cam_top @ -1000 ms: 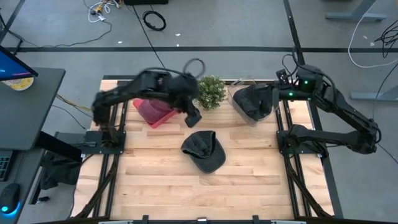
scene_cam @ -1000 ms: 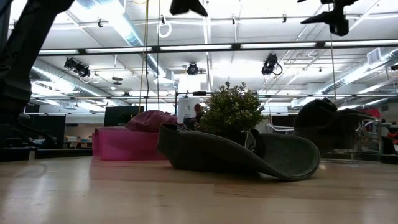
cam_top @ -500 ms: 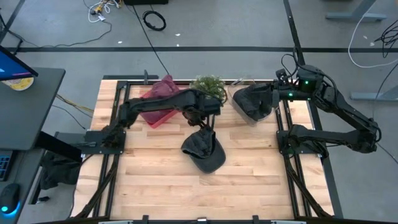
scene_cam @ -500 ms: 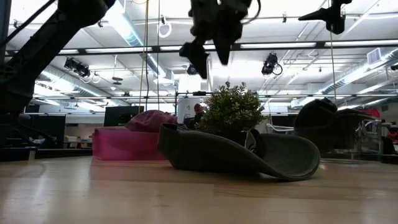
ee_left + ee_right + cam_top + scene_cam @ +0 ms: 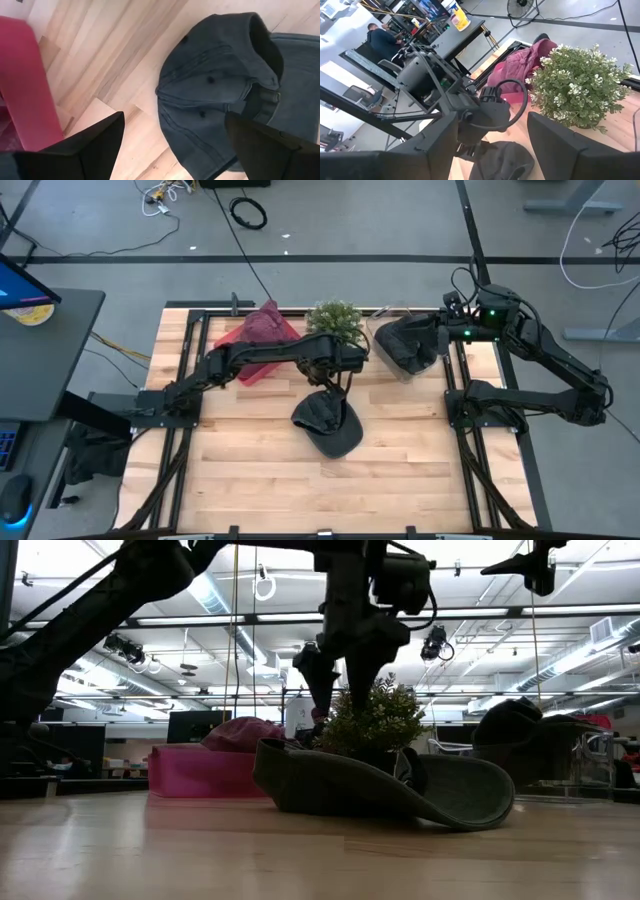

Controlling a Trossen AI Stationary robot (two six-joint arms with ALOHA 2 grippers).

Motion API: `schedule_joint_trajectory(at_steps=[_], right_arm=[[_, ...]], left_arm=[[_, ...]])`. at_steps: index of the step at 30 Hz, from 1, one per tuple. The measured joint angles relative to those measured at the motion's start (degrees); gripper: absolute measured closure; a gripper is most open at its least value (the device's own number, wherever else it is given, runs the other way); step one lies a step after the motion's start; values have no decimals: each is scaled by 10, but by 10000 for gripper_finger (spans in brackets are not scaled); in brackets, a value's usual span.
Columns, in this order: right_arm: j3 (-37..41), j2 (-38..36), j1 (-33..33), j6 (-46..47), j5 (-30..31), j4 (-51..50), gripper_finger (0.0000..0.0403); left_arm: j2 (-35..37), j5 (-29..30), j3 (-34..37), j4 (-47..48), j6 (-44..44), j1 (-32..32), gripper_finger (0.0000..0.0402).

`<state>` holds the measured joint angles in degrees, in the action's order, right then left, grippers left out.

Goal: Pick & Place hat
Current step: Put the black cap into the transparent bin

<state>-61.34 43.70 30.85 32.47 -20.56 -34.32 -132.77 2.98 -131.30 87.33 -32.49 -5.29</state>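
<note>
- Looking straight down from above, the left gripper (image 5: 335,380) hangs over the back edge of the dark hat (image 5: 328,423), which lies near the middle of the tabletop (image 5: 250,470). The right gripper (image 5: 447,332) waits at the far right corner, beside a clear bin (image 5: 408,348) holding another dark hat.
- Counting from above: two arms, one hat loose on the wood, one dark hat in the clear bin, one pink bin (image 5: 252,358) with a maroon garment, one small potted plant (image 5: 336,325).
- At table height, the left gripper's spread fingers (image 5: 308,668) point down just above the hat's crown, in front of the plant. The hat rests flat, brim toward the right of this picture.
- From the left wrist, the fingers stand wide apart and straddle the crown's edge, touching nothing I can make out. To my mind, a good grab means lowering straight, taking a fold of crown fabric rather than the stiff brim, and closing before lifting.
- From the right wrist, that gripper's fingers are parted and hold nothing; a person sits far off in the room.
</note>
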Motion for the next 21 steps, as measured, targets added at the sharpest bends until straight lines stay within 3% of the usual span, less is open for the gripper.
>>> schedule_joint_trajectory(at_steps=[12,16,21], right_arm=[[0,0,0,-2,0,-1,160],[0,2,0,-2,1,3,160],[0,5,0,0,1,4,160]], left_arm=[[6,-4,122,-89,-107,-1,53],[7,-42,153,-148,-102,1,53],[6,-44,189,-171,-99,4,53]])
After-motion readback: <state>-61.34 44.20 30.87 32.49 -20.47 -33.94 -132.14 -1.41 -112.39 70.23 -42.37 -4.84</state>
